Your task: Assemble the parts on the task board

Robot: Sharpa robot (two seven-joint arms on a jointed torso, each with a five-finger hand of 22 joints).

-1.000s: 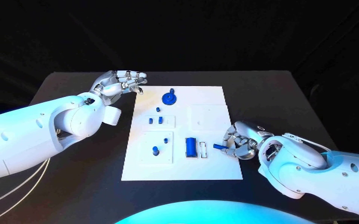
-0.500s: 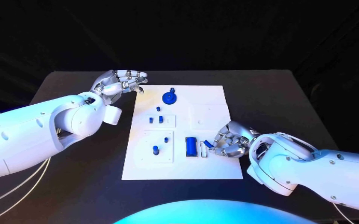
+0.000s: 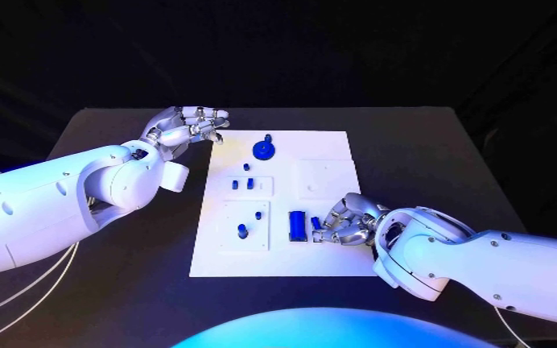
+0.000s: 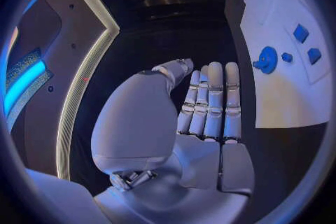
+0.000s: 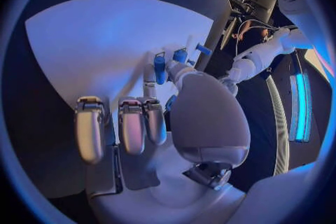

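The task board [image 3: 328, 263] lies mid-frame on the black bench [image 3: 116, 300]. Judging by the layout, assembly is partway: several blue parts stand in the board's left half, a round blue part [image 3: 265, 151] near its top. The right robot hand [image 3: 344, 223], lower right, pinches a small blue part [image 3: 315, 222] beside the blue block [image 3: 297, 225], not yet seated. The left robot hand [image 3: 186, 129], upper left, has its fingers extended, holding nothing.

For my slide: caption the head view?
Right hand holds a small blue part over the task board; left hand waits beside it.
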